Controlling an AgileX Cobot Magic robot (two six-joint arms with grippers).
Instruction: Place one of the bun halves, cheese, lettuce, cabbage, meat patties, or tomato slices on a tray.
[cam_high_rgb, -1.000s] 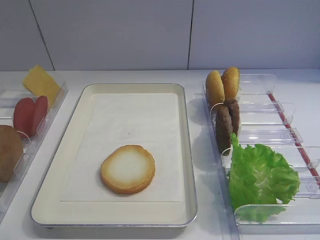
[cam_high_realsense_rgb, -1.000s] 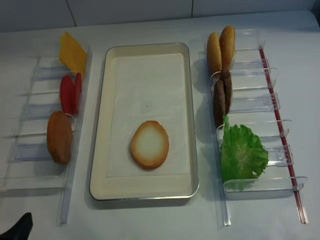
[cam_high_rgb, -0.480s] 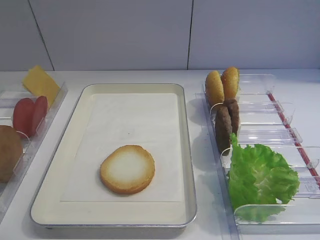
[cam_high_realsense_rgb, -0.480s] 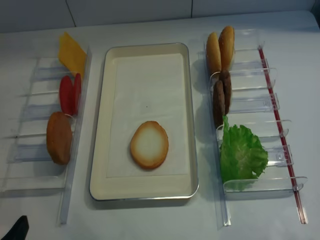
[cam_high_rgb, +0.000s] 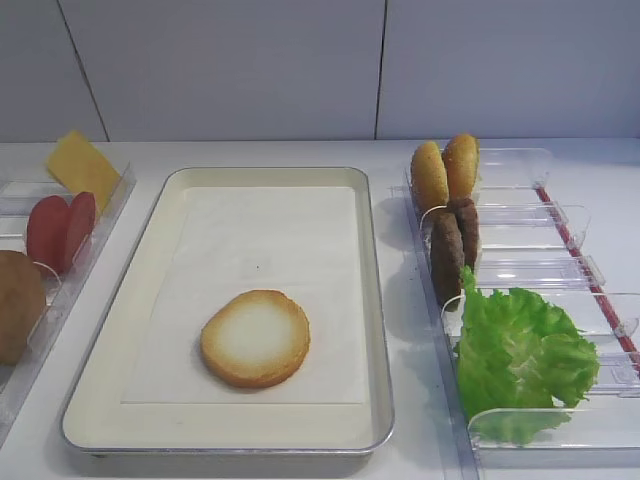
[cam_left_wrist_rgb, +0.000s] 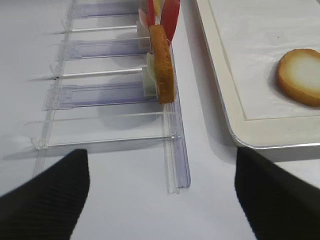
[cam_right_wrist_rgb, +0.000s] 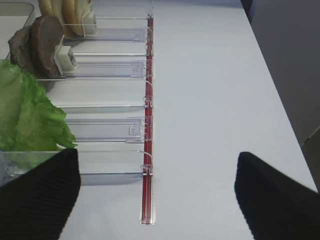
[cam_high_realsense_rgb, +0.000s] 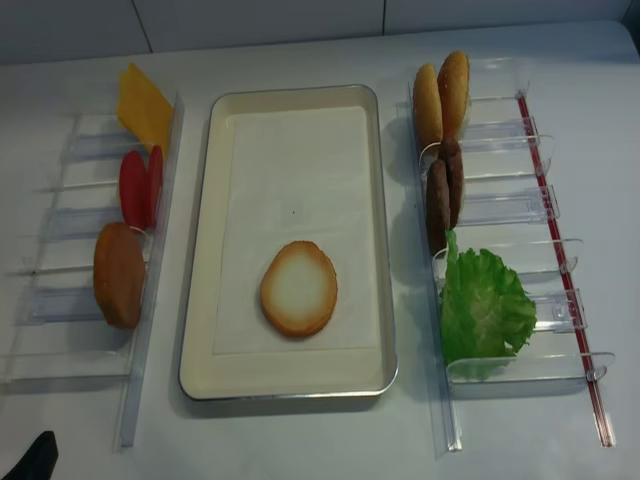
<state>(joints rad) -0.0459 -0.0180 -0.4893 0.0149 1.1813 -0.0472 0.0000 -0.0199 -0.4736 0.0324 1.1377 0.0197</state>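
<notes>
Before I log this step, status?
Both hands open, empty. Bun half flat on tray. Nothing in the way.

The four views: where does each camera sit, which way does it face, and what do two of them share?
Exterior high: raised in front, looking across the tray to the wall; no robot part.
Realsense: overhead, looking down; a dark tip at the bottom-left corner.
Right wrist: looks along the right bins, lettuce; open right gripper.
Left wrist: looks along the left bins; open left gripper.
Shared: left wrist and both exterior views show the bun half.
</notes>
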